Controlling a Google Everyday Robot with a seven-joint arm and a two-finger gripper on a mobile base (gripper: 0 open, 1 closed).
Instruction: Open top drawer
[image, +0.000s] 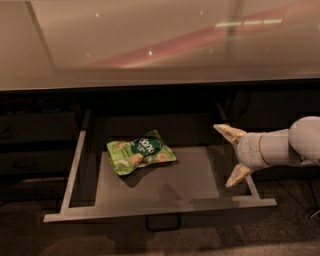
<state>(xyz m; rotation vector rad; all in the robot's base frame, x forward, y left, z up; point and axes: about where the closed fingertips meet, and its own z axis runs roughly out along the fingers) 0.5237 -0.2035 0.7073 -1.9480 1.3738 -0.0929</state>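
Camera view,
A: Where's the top drawer (72, 172)?
B: Standing wide open under the countertop (150, 45), bail handle (163, 222) at front centre. Green snack bag (140, 154) lies flat inside, left of middle.
A: Gripper (234, 154)?
B: At the drawer's right side wall, arm reaching in from the right. Fingers (230, 132) spread wide, nothing held. Touching the wall or not, can't tell.
A: Anything else?
B: Slimmer drawers (30, 165) on the left, shut

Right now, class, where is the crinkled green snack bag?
In the camera view, the crinkled green snack bag lies inside the open grey top drawer, left of centre; the pale gripper sits at its right wall, clear of the bag.
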